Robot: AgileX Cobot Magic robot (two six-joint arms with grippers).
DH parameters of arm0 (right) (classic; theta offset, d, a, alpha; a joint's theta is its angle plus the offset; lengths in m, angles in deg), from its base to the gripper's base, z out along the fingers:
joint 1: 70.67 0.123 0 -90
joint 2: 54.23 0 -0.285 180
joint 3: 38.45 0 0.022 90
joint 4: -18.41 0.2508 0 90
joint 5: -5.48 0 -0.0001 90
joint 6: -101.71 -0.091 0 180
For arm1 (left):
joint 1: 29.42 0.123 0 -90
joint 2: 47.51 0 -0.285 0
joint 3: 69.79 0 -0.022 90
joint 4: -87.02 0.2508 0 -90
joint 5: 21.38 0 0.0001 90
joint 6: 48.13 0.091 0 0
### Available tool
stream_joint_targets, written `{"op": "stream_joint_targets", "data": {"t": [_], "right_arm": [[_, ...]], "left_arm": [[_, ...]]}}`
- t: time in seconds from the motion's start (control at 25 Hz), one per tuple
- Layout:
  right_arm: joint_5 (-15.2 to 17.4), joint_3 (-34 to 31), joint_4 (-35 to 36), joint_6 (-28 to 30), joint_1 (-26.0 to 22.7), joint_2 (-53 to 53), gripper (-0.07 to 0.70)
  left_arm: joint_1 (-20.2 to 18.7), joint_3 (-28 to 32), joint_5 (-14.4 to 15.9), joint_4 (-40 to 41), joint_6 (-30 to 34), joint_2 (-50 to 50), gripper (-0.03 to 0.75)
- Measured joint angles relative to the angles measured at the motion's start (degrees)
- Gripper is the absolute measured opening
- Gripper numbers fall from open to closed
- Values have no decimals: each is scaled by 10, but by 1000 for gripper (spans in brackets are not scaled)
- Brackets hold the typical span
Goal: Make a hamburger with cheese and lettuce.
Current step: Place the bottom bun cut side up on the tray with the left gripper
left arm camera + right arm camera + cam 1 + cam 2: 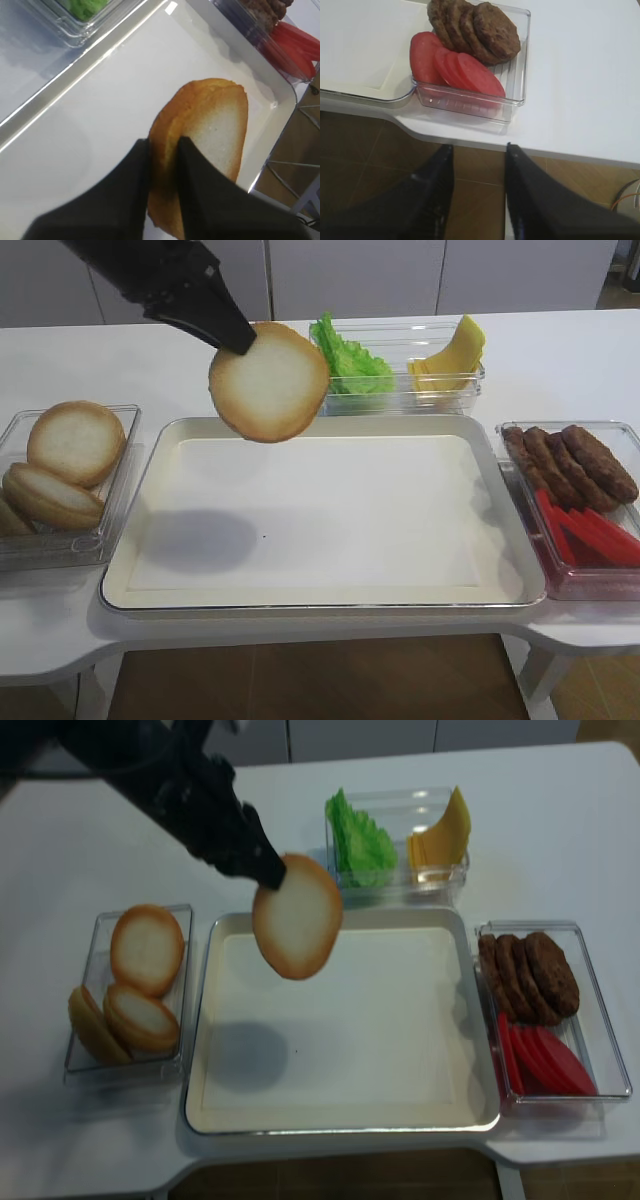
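The held item is a single bun half (268, 382), pale cut face with a golden rim, hanging on edge above the back left of the white tray (350, 520). My left gripper (240, 340) is shut on its upper edge; in the left wrist view the black fingers (142, 165) pinch the bun (220, 125). Green frilly lettuce (350, 362) and pale-yellow cheese slices (455, 350) stand in a clear box behind the tray. My right gripper (480, 147) hangs open and holds nothing, off the table's front right edge, over the floor.
A clear box at the left holds more bun halves (70, 445). A clear box at the right holds brown patties (480, 27) and red slices (455, 65). The bun's shadow (195, 540) lies on the tray's left side.
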Motion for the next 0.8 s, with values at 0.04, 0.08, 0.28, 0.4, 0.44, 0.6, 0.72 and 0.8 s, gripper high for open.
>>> {"op": "stream_joint_targets", "data": {"t": [0.04, 0.08, 0.28, 0.4, 0.44, 0.6, 0.72, 0.8], "right_arm": [[0, 0, 0, 0, 0, 0, 281], [0, 0, 0, 0, 0, 0, 281], [0, 0, 0, 0, 0, 0, 281], [0, 0, 0, 0, 0, 0, 281], [0, 0, 0, 0, 0, 0, 281], [0, 0, 0, 0, 0, 0, 281], [0, 0, 0, 0, 0, 0, 281], [0, 0, 0, 0, 0, 0, 281]], "left_arm": [[-2, 0, -1, -10, 0, 9, 120], [-3, 0, -1, -21, -3, 18, 120], [-5, 0, -5, -50, -20, 58, 118], [-5, 0, -6, -52, -36, 77, 118], [-5, 0, -7, -52, -43, 83, 118], [-7, 0, -10, -52, -64, 100, 118], [-10, 0, -10, -53, -75, 111, 117], [-10, 0, -11, -53, -83, 118, 116]]}}
